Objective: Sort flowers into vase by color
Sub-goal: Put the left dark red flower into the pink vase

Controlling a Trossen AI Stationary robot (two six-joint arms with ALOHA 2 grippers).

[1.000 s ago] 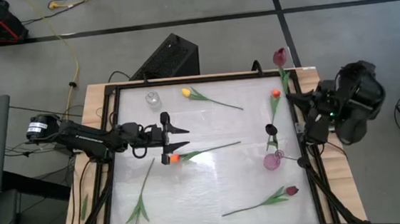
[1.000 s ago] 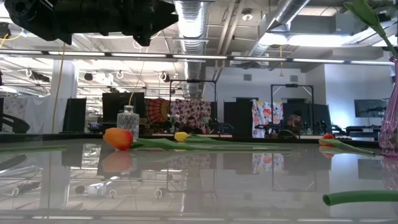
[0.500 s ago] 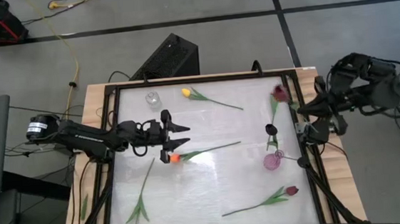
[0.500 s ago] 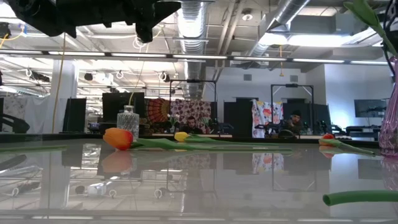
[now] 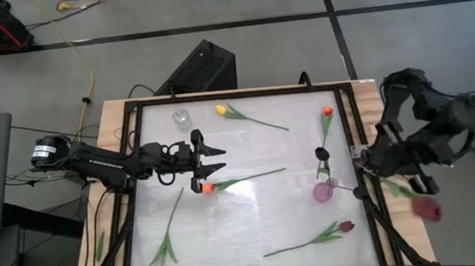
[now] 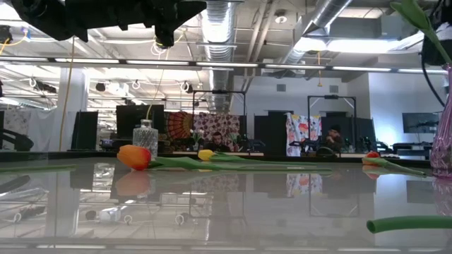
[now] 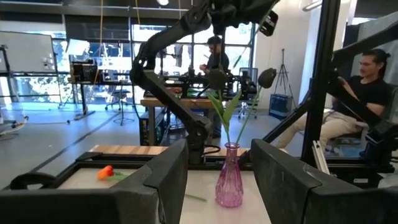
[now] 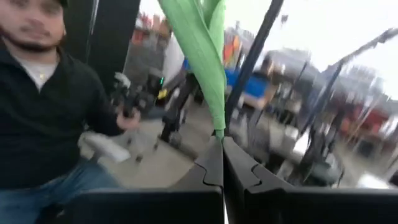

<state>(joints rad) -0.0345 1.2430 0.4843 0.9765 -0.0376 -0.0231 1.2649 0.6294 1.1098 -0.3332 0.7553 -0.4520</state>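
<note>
The right pincer (image 8: 221, 152), off the tabletop's (image 5: 248, 162) right edge, is clamped on a maroon tulip (image 5: 428, 209); next it must swing to the pink vase (image 5: 323, 192). Five loose tulips lie on the tabletop: two yellow, two orange, one maroon. The left pincer (image 5: 208, 164) is part open above the orange tulip (image 5: 207, 187).
</note>
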